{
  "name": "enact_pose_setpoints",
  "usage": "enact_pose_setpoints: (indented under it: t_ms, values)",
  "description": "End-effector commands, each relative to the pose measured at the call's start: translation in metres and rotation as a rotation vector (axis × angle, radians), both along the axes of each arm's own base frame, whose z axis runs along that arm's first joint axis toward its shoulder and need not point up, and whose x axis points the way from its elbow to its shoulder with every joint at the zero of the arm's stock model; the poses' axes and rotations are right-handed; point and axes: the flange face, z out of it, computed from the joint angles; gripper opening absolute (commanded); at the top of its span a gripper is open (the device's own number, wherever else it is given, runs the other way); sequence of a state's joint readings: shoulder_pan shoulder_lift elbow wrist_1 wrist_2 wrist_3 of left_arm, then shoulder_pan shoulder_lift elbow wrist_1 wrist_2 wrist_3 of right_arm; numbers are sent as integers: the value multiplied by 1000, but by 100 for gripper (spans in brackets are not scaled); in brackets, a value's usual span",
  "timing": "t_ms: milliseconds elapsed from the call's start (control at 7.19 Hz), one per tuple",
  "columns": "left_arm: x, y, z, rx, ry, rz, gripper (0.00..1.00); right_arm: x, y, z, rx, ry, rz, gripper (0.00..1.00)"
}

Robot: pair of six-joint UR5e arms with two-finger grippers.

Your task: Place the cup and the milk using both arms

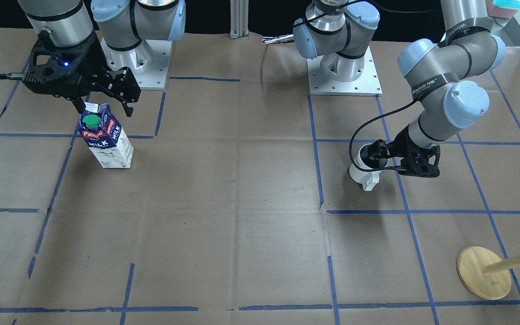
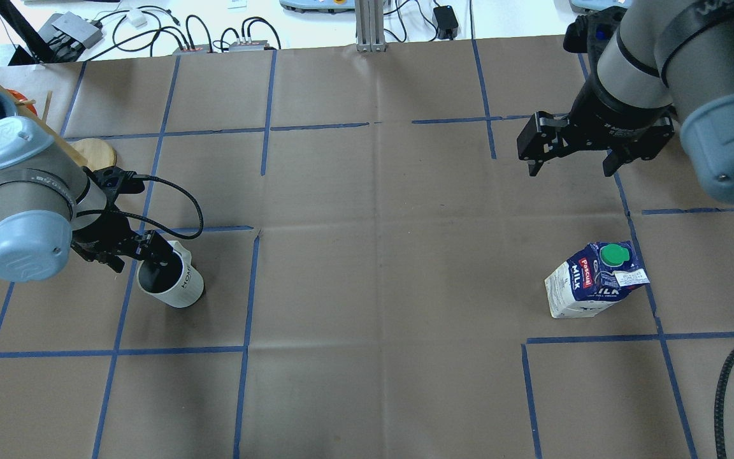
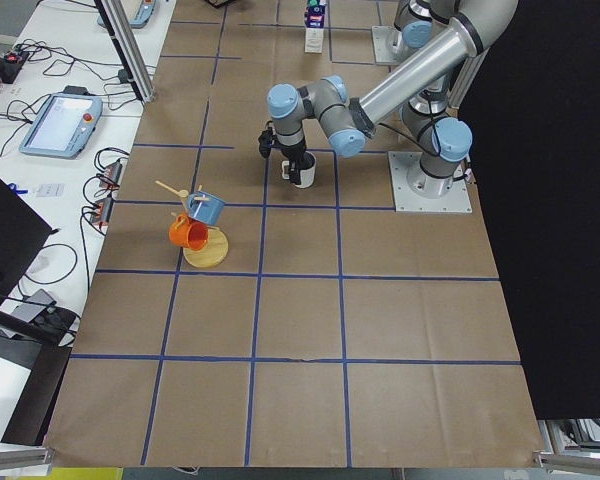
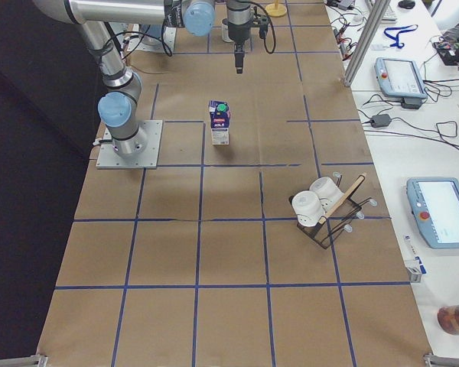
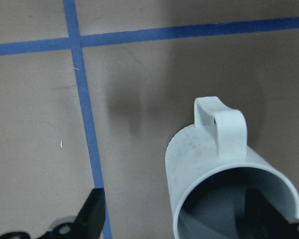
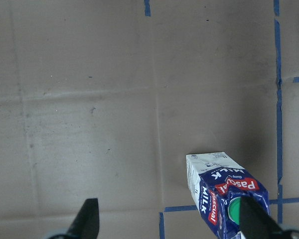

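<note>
The white cup [image 1: 363, 174] stands upright on the brown paper, handle toward the operators' side; it also shows in the overhead view [image 2: 179, 287] and the left wrist view [image 5: 209, 164]. My left gripper [image 2: 153, 252] is open at the cup's rim. One finger is inside the cup and the other is outside, well clear of the wall. The milk carton [image 1: 106, 144] stands upright, green cap on top, also in the overhead view [image 2: 587, 284] and the right wrist view [image 6: 224, 194]. My right gripper [image 2: 569, 171] is open and empty, raised above the table beside the carton.
A wooden mug stand [image 1: 483, 273] with a blue and an orange mug stands near the left arm, also in the overhead view [image 2: 93, 153]. A rack with white cups [image 4: 321, 206] stands on the right end. Blue tape lines grid the paper. The arm bases [image 1: 343, 76] sit at the robot's edge.
</note>
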State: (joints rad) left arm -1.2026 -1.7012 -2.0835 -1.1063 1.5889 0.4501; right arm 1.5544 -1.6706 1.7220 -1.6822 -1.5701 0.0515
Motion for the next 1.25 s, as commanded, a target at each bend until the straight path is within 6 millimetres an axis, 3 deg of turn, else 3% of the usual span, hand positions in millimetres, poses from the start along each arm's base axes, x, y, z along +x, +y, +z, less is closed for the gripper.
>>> enact_pose_setpoints:
  t_ms: [0,139,278,417,557,835,974,1113]
  values:
    - [-1,2,-4,18,2,6,18,1,0,15,17,-4,-6,100]
    - [0,2,-3,14,0,8,4,1,0,13,20,-7,-4,100]
    - [1,-1,0,5,-4,11,0,1,0,13,20,-6,-4,100]
    - [0,-3,2,-5,-4,25,0,1,1,9,28,-8,-4,100]
    - [-14,-12,13,-39,-7,56,0,1,1,3,35,-9,-2,100]
    - [-85,-60,65,-174,28,-49,0,1,1,0,35,-9,4,100]
    - [-132,-95,71,-203,55,-111,0,1,1,0,35,-9,7,100]
    - [-170,-130,60,-198,57,-100,0,1,1,0,37,-9,8,100]
